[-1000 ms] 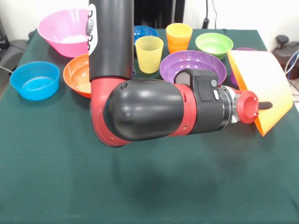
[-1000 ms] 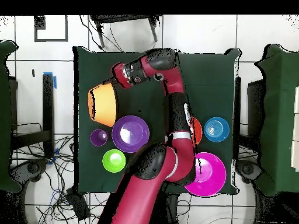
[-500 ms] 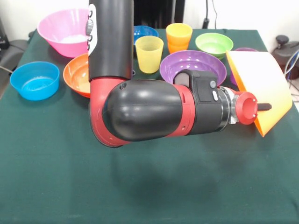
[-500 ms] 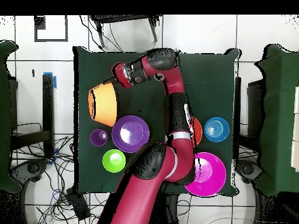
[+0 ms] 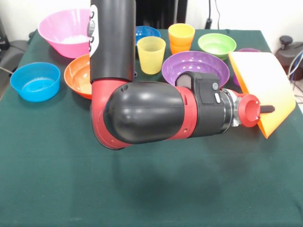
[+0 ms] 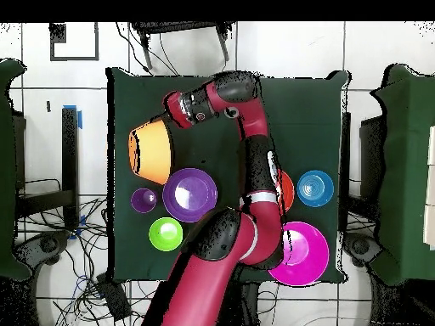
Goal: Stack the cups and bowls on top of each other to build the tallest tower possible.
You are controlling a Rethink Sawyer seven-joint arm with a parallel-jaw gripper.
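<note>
Gripper [image 5: 268,108] horizontal at tipped yellow-orange bowl [image 5: 265,85], forearm level above table [image 5: 151,189].

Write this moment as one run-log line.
stage: base bowl handling | gripper: at tilted yellow-orange bowl, grasp unclear | purple bowl: beside it | tower: not started
</note>
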